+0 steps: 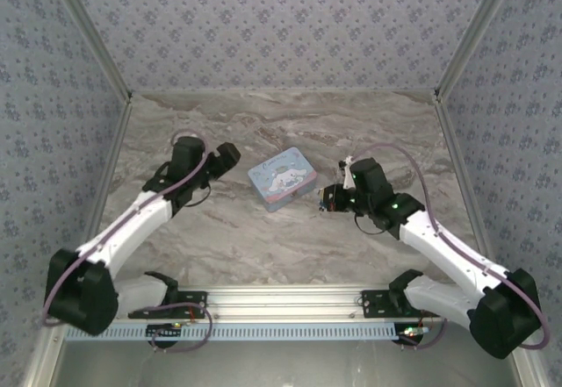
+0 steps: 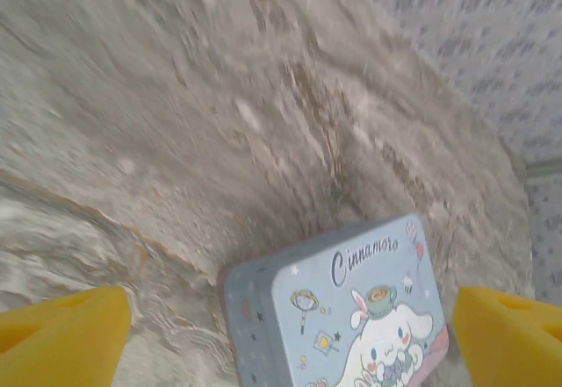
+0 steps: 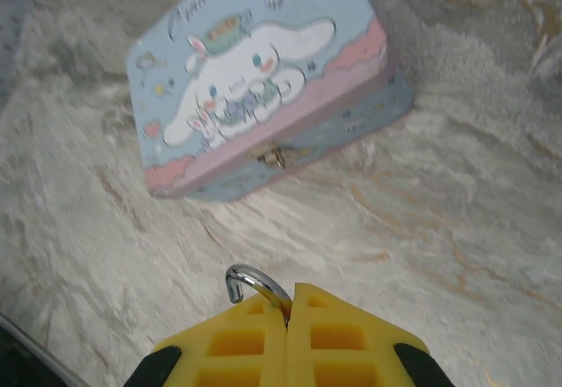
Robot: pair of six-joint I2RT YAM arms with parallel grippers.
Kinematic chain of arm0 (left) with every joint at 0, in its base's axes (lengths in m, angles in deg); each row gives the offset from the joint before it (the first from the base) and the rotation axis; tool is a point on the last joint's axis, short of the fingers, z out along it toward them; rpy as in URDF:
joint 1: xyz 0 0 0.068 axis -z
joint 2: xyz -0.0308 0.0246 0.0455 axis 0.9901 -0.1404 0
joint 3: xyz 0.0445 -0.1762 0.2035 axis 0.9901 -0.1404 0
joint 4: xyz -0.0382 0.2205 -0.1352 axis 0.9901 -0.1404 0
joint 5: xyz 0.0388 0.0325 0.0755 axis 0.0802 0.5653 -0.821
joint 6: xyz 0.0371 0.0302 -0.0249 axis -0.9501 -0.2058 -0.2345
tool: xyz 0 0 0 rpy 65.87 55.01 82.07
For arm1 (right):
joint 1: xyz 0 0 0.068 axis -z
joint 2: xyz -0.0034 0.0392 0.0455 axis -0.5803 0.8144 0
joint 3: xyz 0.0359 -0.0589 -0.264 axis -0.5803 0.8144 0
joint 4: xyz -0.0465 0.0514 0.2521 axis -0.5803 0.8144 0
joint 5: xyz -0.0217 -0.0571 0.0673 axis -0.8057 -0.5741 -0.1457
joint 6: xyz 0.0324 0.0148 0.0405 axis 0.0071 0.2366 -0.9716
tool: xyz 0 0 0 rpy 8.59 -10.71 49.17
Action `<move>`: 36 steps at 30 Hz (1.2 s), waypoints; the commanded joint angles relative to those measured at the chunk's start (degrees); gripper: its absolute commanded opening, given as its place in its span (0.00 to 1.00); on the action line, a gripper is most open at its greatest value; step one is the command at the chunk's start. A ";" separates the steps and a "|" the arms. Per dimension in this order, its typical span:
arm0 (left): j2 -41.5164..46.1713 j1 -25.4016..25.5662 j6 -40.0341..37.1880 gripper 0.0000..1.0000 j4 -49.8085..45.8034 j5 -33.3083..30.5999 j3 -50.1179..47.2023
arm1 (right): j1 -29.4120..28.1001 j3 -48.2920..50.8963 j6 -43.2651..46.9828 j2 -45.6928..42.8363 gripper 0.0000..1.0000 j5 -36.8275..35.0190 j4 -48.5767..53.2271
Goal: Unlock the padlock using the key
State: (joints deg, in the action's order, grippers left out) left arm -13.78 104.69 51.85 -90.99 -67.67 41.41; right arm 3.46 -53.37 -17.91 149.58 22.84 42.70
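Observation:
My right gripper [image 3: 290, 294] is shut on the padlock, whose silver shackle [image 3: 252, 281] curves out to the left from between the yellow pads, its free end showing. The lock's body hangs at the fingertips. In the top view this gripper [image 1: 330, 197] hangs just right of the light blue cartoon tin [image 1: 281, 177]. My left gripper [image 1: 230, 155] stands open to the left of the tin, with nothing between its yellow fingers [image 2: 66, 330]. The key is hidden from view.
The tin [image 3: 255, 80] lies closed on the marble table [image 1: 263, 247], its small metal latch [image 3: 274, 156] facing my right gripper. In the left wrist view the tin [image 2: 351, 317] lies low between the fingers. Patterned walls [image 1: 281, 18] enclose the back and sides.

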 commanded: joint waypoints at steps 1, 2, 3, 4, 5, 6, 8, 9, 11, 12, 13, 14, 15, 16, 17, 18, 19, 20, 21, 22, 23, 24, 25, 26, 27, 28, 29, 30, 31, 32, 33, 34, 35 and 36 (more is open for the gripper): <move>5.03 -0.89 -1.79 0.97 -5.82 -8.60 -3.22 | -0.12 -1.25 3.15 2.93 0.02 3.07 10.69; 6.55 -1.17 -1.53 0.97 -6.16 -9.26 -4.06 | -0.07 -0.93 2.96 3.76 0.02 3.80 10.70; 7.77 -1.35 -1.35 0.98 -6.48 -9.72 -4.76 | -0.20 -0.68 2.65 4.79 0.02 4.25 10.66; 9.10 -1.53 -1.07 0.98 -6.68 -10.19 -5.56 | -0.38 -0.34 2.24 5.98 0.02 4.63 10.53; 10.27 -1.73 -0.87 0.99 -6.73 -10.51 -6.37 | -0.67 0.03 1.94 7.29 0.02 5.04 10.33; 11.16 -1.83 -0.61 0.99 -6.84 -10.93 -6.96 | -1.04 0.36 1.83 8.60 0.02 5.36 10.01; 13.02 -2.10 -0.21 0.99 -7.21 -11.75 -8.10 | -1.73 0.88 1.78 11.44 0.02 5.87 9.35; 13.58 -2.19 -0.08 0.99 -7.35 -11.98 -8.43 | -2.12 0.99 1.81 12.69 0.02 6.08 9.07; 14.59 -2.44 -0.02 0.99 -7.61 -12.36 -8.91 | -2.69 1.19 1.96 15.44 0.02 6.62 7.97; 14.85 -2.50 -0.06 0.99 -7.82 -12.43 -8.93 | -2.92 1.36 1.95 16.57 0.02 6.83 7.53; 14.98 -2.55 -0.11 0.99 -8.00 -12.45 -8.93 | -3.13 1.32 1.90 17.68 0.02 6.85 7.07; 15.07 -2.62 -0.23 0.99 -8.17 -12.50 -8.96 | -3.40 1.22 1.98 19.02 0.03 6.83 6.63; 15.06 -2.64 -0.24 0.99 -8.23 -12.41 -8.93 | -3.58 1.12 2.19 19.92 0.03 6.69 6.19; 15.07 -2.63 -0.15 0.99 -8.32 -12.50 -8.95 | -4.11 1.09 2.28 20.71 0.04 6.39 5.73; 15.01 -2.61 0.00 0.99 -8.37 -12.39 -9.03 | -4.39 0.93 2.33 21.20 0.05 5.95 5.43; 14.98 -2.64 0.15 0.99 -8.36 -12.30 -9.10 | -4.63 0.85 2.28 21.58 0.07 5.59 5.22; 14.92 -2.64 0.28 0.99 -8.26 -12.17 -9.19 | -4.81 0.75 2.33 21.61 0.10 5.04 5.10; 14.99 -2.63 0.37 0.99 -8.28 -12.17 -9.28 | -4.81 0.72 2.23 21.44 0.14 4.45 5.11; 14.99 -2.64 0.46 0.99 -8.24 -12.22 -9.41 | -4.85 0.67 2.25 21.24 0.17 3.94 5.27; 14.99 -2.64 0.46 0.99 -8.23 -12.15 -9.50 | -4.88 0.51 2.39 20.89 0.21 3.30 5.53; 14.99 -2.66 0.39 0.99 -8.30 -12.28 -9.54 | -4.90 0.31 2.57 20.31 0.23 2.60 6.00; 14.99 -2.63 0.31 0.99 -8.32 -12.39 -9.59 | -4.77 0.07 2.82 19.69 0.26 1.82 6.47; 14.98 -2.68 0.21 0.99 -8.39 -12.49 -9.47 | -4.79 -0.17 3.02 19.05 0.27 1.18 7.04; 15.03 -2.72 0.07 0.99 -8.45 -12.52 -9.41 | -4.78 -0.42 3.35 18.25 0.28 0.39 7.65; 15.01 -2.72 -0.11 0.99 -8.43 -12.59 -9.30 | -4.69 -0.83 3.68 17.41 0.29 -0.55 8.31; 14.94 -2.72 -0.16 1.00 -8.46 -12.75 -9.20 | -4.64 -1.11 4.05 16.49 0.29 -1.46 8.89; 15.06 -2.72 -0.43 0.99 -8.52 -12.85 -9.03 | -4.55 -1.44 4.40 15.49 0.29 -2.50 9.59; 15.06 -2.81 -0.78 0.99 -8.59 -13.04 -8.88 | -4.40 -1.91 4.76 14.33 0.30 -3.44 10.05; 15.07 -2.90 -1.06 0.99 -8.70 -13.27 -8.66 | -4.25 -2.22 5.11 13.22 0.31 -4.41 10.40; 15.16 -2.98 -1.36 0.99 -8.84 -13.63 -8.46 | -4.03 -2.47 5.52 11.89 0.33 -5.39 10.70; 15.29 -3.07 -1.89 0.99 -9.03 -13.99 -8.16 | -3.75 -2.83 5.99 10.55 0.34 -6.43 10.89; 15.40 -3.23 -2.35 0.99 -9.10 -14.30 -7.97 | -3.44 -3.14 6.45 9.33 0.35 -7.46 11.13; 15.55 -3.38 -2.97 0.99 -9.24 -14.77 -7.78 | -3.18 -3.42 6.94 7.93 0.37 -8.67 11.26; 15.74 -3.58 -3.71 0.99 -9.38 -15.25 -7.45 | -2.70 -3.72 7.35 6.52 0.38 -9.96 11.36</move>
State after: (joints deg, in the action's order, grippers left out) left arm 0.52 101.76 49.93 -98.01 -80.17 31.88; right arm -0.21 -54.84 -12.90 159.64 18.25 51.64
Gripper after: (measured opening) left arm 0.994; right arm 0.375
